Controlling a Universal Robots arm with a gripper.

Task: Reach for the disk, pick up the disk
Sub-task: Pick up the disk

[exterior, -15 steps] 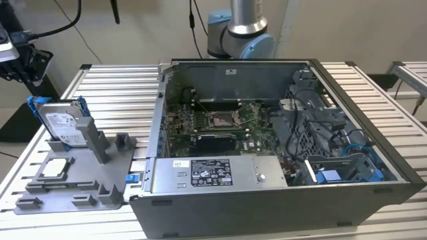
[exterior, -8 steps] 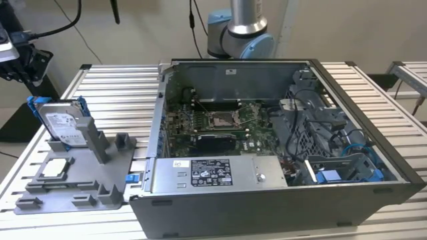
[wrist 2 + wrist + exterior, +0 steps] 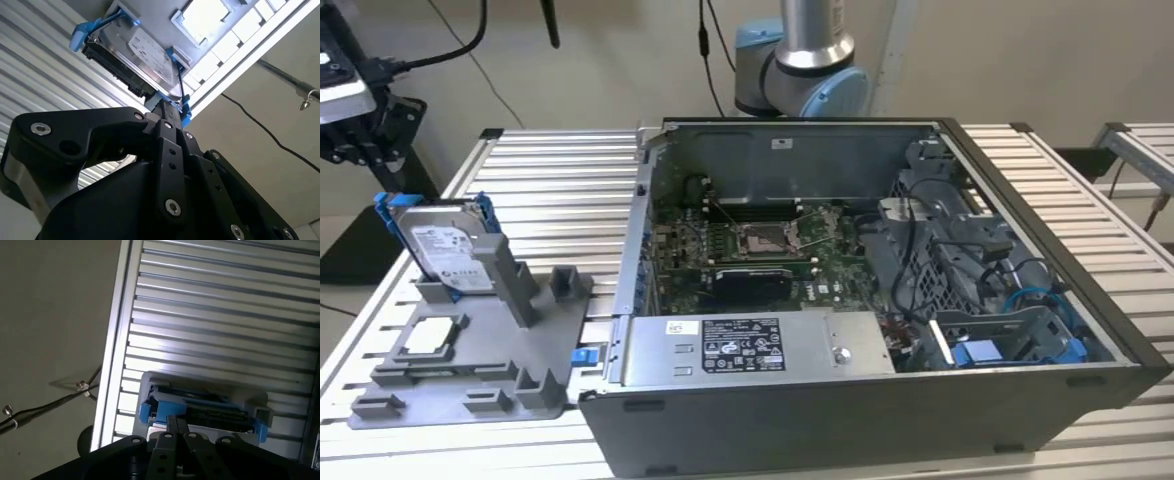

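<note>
The disk [image 3: 448,245], a silver-grey drive with a white label in a blue caddy, stands on edge in a grey fixture [image 3: 480,375] at the exterior view's left. My gripper [image 3: 376,140] hangs above and to the left of it, apart from it. In both wrist views the black fingers lie together, with nothing between them. They point at the disk [image 3: 145,55] and their tips [image 3: 167,109] sit close to its blue corner. The first wrist view has the disk [image 3: 210,409] just past the gripper [image 3: 173,421].
An open computer case [image 3: 881,420] takes up the middle and right of the slatted metal table [image 3: 547,170]. A small silvery square chip [image 3: 434,335] lies on the fixture. The table's edge and a cable [image 3: 45,402] on the floor are beside the disk.
</note>
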